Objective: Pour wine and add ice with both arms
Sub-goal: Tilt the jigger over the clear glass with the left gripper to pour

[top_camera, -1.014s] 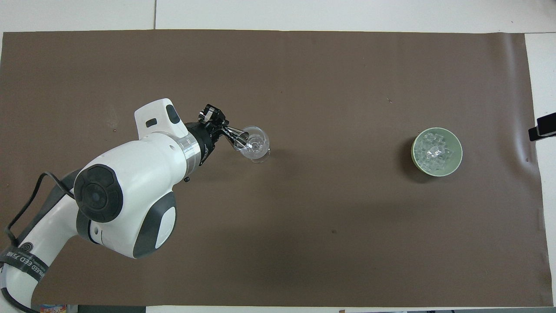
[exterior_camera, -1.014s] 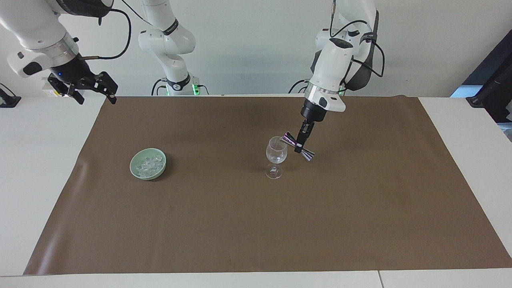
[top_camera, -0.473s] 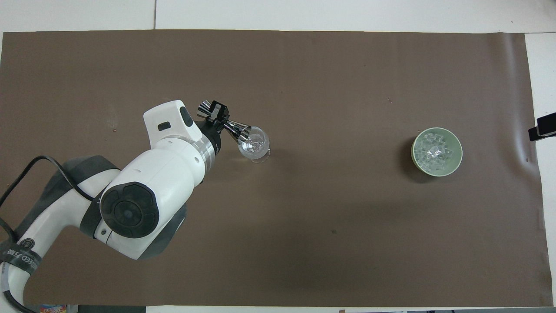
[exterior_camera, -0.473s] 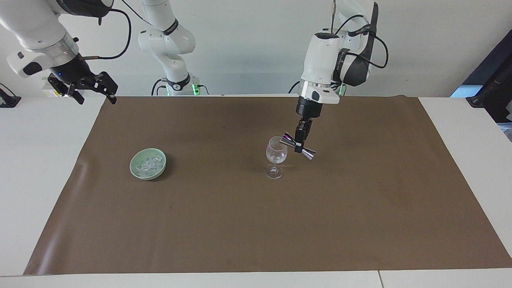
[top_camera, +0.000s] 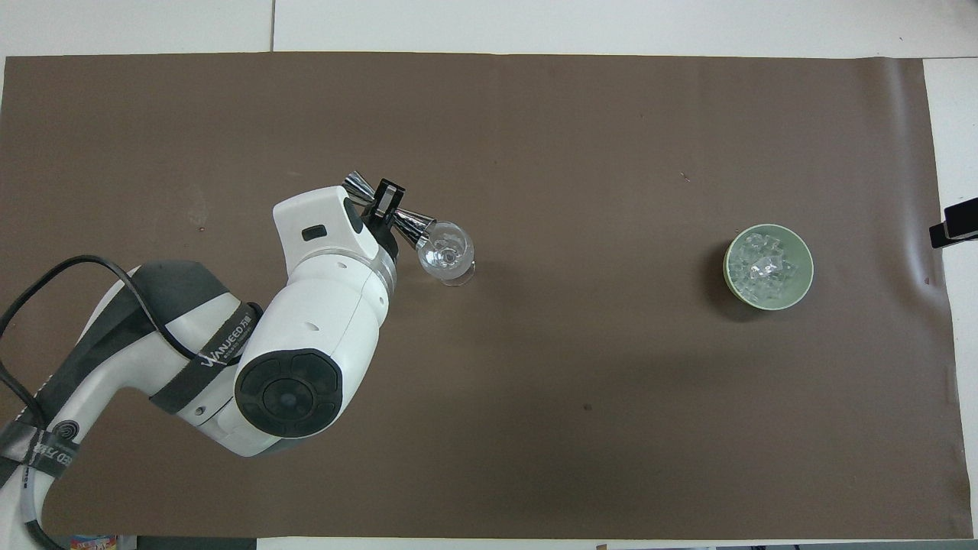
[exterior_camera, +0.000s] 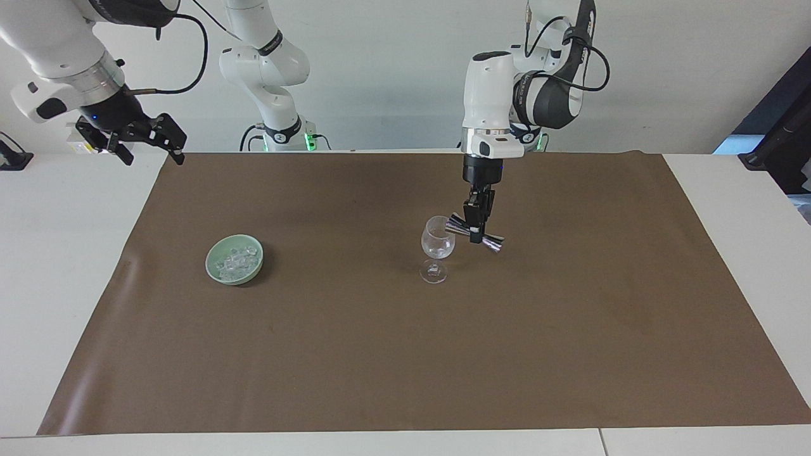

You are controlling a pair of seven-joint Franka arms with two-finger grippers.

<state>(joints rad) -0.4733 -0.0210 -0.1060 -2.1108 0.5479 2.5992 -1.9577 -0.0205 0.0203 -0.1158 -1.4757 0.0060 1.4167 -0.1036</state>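
A clear stemmed wine glass stands upright on the brown mat; it also shows in the overhead view. My left gripper hangs at a slant beside the glass, shut on a shiny metal double-ended jigger. The jigger is tilted, with one end at the glass rim. The ice lies as several clear cubes in a pale green bowl toward the right arm's end. My right gripper waits open, raised over the mat's corner by its base.
The brown mat covers most of the white table. The left arm's big white forearm hangs over the mat near the robots. A black tip of the right gripper shows at the overhead view's edge.
The left arm's wrist has turned but is still slanted over the jigger. The jigger stays at the glass rim and lies a little flatter. The right arm has not moved.
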